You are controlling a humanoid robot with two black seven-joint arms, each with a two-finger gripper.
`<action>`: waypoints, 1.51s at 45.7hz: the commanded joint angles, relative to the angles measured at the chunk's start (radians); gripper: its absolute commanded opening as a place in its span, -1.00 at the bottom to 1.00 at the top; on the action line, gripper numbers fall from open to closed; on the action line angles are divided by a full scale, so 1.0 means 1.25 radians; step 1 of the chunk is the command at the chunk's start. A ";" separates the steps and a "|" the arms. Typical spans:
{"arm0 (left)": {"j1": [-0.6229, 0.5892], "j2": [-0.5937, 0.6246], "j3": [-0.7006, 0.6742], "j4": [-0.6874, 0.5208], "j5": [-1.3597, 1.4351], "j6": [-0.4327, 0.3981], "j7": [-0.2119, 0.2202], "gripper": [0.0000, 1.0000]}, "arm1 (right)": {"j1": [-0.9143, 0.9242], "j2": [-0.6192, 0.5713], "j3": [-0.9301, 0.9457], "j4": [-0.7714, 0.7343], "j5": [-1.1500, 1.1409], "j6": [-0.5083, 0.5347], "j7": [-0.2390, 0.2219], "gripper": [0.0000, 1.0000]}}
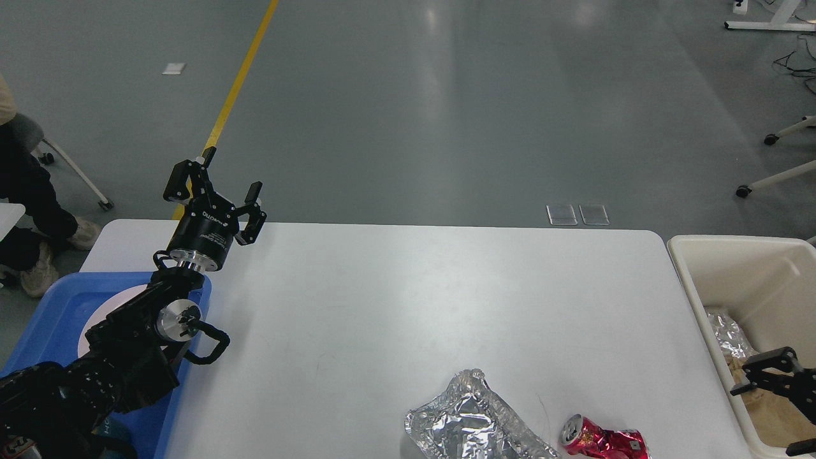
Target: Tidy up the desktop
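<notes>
The white desktop (pixel 395 299) fills the middle of the head view. A crumpled sheet of silver foil (pixel 468 424) lies at its front edge, and a crushed red can (pixel 602 441) lies on its side just right of the foil. My left gripper (pixel 217 186) is held up over the far left corner of the desktop, open and empty. At the lower right, my right gripper (pixel 749 375) hangs over the cream bin (pixel 701 268), with its fingers apart and nothing between them.
A blue tray (pixel 57 306) holding a white plate (pixel 102 312) sits at the left edge, partly under my left arm. Inside the bin are crumpled foil (pixel 727 331) and brown paper (pixel 774 414). A seated person (pixel 29 191) is at the far left.
</notes>
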 commanded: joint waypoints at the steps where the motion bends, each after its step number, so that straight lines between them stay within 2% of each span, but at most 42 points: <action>1: 0.000 0.000 0.000 0.000 0.000 0.000 0.000 0.93 | 0.002 0.040 0.012 -0.009 0.003 -0.004 0.000 1.00; 6: 0.000 0.000 0.000 0.000 0.000 -0.001 0.000 0.93 | 0.002 0.039 0.027 -0.015 0.003 -0.008 0.000 1.00; 14: 0.000 0.001 0.000 0.000 0.000 0.000 0.000 0.93 | 0.002 0.034 0.098 -0.016 0.005 -0.071 0.000 1.00; 30: 0.000 0.000 0.000 0.000 0.000 0.000 0.000 0.93 | -0.017 0.036 0.113 0.001 0.002 -0.064 0.000 1.00; 56: 0.000 0.000 0.000 0.000 0.000 0.000 0.000 0.93 | 0.038 0.014 0.096 0.005 0.010 -0.082 0.004 1.00; 60: 0.000 0.001 0.000 0.000 0.001 0.000 0.000 0.93 | 0.045 0.018 0.100 -0.008 0.010 -0.157 0.005 1.00; 69: 0.000 0.000 0.000 0.000 0.000 0.000 0.000 0.93 | 0.028 0.020 0.111 -0.040 0.010 -0.444 0.007 1.00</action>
